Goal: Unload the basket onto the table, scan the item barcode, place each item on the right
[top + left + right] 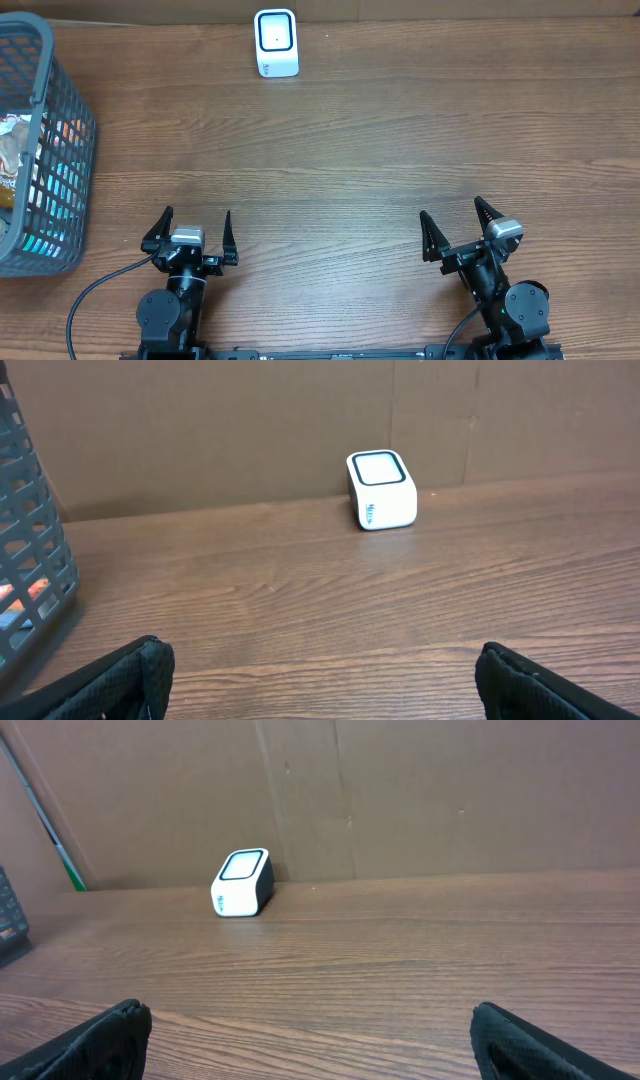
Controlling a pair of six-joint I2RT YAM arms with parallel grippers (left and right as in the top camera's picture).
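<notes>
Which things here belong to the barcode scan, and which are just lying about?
For the job: scanner, basket, the items in it, left gripper and right gripper, both open and empty.
Just there: table, cardboard backdrop.

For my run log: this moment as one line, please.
left gripper: open, empty | right gripper: open, empty | scanner: far edge | basket: left, items inside | scan: not started
</notes>
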